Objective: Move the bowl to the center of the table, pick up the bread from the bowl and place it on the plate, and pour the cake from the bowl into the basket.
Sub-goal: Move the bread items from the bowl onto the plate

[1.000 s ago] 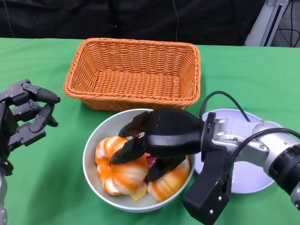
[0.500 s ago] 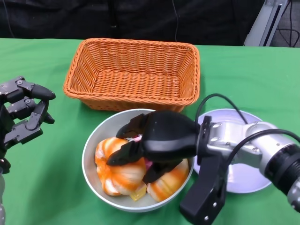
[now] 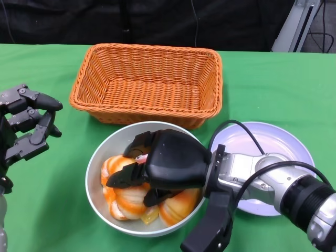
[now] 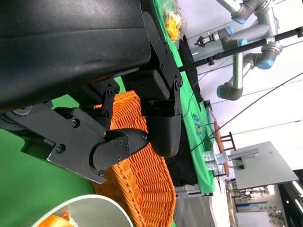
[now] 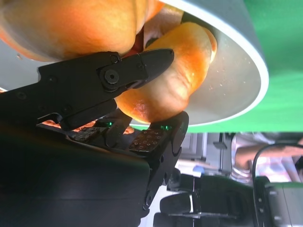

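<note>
Right hand (image 3: 157,165): reaching into the bowl (image 3: 100,157), fingers closing around a bread (image 3: 128,194); grip not confirmed.
Left hand (image 3: 26,131): empty, fingers closed, waiting near the tabletop's left edge.
Plate (image 3: 283,149): just beside bowl, ready for bread.

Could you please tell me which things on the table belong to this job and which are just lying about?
Job:
grey round bowl
orange glazed bread
orange wicker basket
pale round plate
right robot hand

Lying about:
green tablecloth
left robot hand, idle
</note>
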Robot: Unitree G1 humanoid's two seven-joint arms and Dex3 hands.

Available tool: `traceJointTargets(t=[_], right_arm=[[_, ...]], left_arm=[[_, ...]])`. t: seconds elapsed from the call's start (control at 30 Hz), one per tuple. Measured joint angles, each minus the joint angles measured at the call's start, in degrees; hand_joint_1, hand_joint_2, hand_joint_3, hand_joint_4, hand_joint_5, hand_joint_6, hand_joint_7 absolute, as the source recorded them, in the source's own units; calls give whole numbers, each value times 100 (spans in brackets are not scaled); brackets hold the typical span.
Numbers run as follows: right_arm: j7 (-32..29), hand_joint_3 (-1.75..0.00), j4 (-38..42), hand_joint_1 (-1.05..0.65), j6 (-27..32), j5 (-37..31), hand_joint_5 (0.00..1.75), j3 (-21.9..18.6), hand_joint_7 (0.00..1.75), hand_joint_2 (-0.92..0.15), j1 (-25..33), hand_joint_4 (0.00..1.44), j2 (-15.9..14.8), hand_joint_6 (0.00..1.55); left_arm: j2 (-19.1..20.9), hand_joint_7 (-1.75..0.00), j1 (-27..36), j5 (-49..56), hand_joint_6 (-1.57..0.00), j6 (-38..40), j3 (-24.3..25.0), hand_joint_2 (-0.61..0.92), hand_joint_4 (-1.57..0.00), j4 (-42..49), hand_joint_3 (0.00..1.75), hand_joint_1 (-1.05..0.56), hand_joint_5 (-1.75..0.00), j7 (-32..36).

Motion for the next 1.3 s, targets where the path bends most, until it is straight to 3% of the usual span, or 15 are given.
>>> traceJointTargets(t=[0.07, 0.33, 0.5, 0.6, 0.77, 0.9, 0.97, 1.0, 1.13, 1.3], right_arm=[[-203, 0, 107, -40, -30, -5, 86, 47, 2, -86, -18, 80, 6, 107], [-939, 0, 504, -37, -328, 3, 119, 156, 2, -87, -131, 85, 40, 118], [-896, 0, 634, -37, -514, 217, 124, 29, 2, -84, -178, 79, 39, 119], [-626, 0, 635, -35, -619, 418, 135, -70, 2, -85, -179, 73, 11, 120], [-18, -1, 423, -30, -793, 809, 134, -417, 2, -91, -168, 73, -47, 120], [529, -13, 118, -29, -829, 1192, 146, -732, 4, -92, -145, 65, -119, 119], [916, -14, -92, -29, -821, 1424, 144, -899, 5, -92, -89, 63, -173, 118], [1074, -9, -201, -28, -805, 1526, 133, -956, 5, -92, -59, 69, -197, 117], [1558, -8, -654, -25, -793, 1788, 118, -1204, 5, -92, 95, 77, -289, 116], [1974, -7, -995, -25, -717, 1973, 111, -1448, 4, -92, 203, 81, -351, 116]], left_arm=[[-5, -106, 1, 0, -89, 0, 0, 63, -84, -1, 88, -14, -148, 14], [-10, -106, 1, 60, -89, -1, 0, 62, -85, -1, 86, -17, -148, 69], [-11, -105, 1, 59, -87, -6, -1, 63, -84, 0, 84, -17, -149, 81], [-11, -104, 1, 61, -88, -8, -3, 63, -83, 0, 84, -17, -149, 82], [-26, -105, 0, 79, -87, -8, -6, 63, -83, 2, 85, -16, -149, 114], [-27, -105, 0, 128, -87, -8, -8, 63, -82, 27, 84, -16, -148, 114], [-27, -105, -1, 136, -86, -8, -5, 64, -82, 33, 84, -16, -148, 115], [-27, -105, 0, 147, -86, -9, -5, 64, -81, 34, 83, -16, -148, 115], [-27, -106, -1, 171, -84, -9, -4, 66, -80, 55, 79, -16, -149, 114], [-27, -107, -3, 172, -84, -9, -3, 68, -80, 76, 77, -15, -149, 114]])
